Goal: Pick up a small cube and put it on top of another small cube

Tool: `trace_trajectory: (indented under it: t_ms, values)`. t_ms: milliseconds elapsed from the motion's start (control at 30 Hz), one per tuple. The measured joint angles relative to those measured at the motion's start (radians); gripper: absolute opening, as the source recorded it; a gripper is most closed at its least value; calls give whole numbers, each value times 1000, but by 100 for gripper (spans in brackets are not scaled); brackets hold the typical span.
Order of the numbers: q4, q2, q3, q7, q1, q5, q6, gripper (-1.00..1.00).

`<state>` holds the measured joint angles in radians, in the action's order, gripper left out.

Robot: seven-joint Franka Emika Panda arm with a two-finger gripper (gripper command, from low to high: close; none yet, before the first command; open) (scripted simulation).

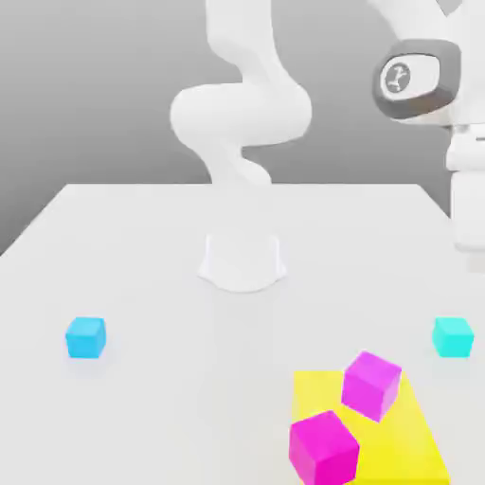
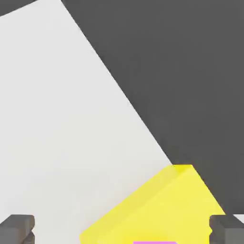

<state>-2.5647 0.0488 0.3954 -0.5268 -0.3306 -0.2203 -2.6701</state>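
Exterior view: small turquoise cube [image 1: 453,338] over on the exterior view's right, flat on the pale worktop [image 1: 170,398], just beside the yellow slab [image 1: 393,440], not touching. Small sky-blue cube [image 1: 86,338] well apart, on the exterior view's left, with a bare top ready for a friend. End effector [image 2: 122,229] spread wide in the hand view, with no cube pinched; high above the worktop, so first job now likely a reach to the turquoise cube. Probably light to lift, hard like a toy block, and not likely to squash or break. Maybe a bit slippery, with such smooth, plain sides, so best to pinch two flat faces across from each other, about halfway down, and never by the corners. Good to line up square with those faces first, to stop a twist or a skid. Then straight up, across, and gently down on the sky-blue top, flat on flat, middle over middle. Too far to one side, and maybe a tumble. Same boxy shape for both small cubes, with sharp edges and one plain colour each, like smooth plastic or paint. Bigger and pinker, two magenta cubes [image 1: 371,386] [image 1: 324,450] on the yellow slab, turned at a slant. Slab low, flat and bright, with straight sides. Worktop smooth, pale and plain, with no bumps to see.
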Motion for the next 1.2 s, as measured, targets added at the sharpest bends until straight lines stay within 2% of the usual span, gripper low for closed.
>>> trace_trajectory:
  t_ms: [200, 300, 433, 467, 667, 767, 967, 1200]
  values:
    - [-72, -204, 73, 101, -110, -23, -113, 0]
    - [-61, -291, 22, 51, -161, -105, -170, 0]
    - [-33, -401, -105, -40, -264, -226, -249, 0]
    - [-27, -424, -135, -57, -289, -248, -266, -100]
    - [-24, -436, -148, -69, -299, -263, -273, -100]
    - [-37, -388, -89, -28, -252, -210, -239, -100]
    - [-73, -230, 50, 110, -142, -14, -123, -100]
    - [74, -177, -113, -78, 2, 99, 64, -100]
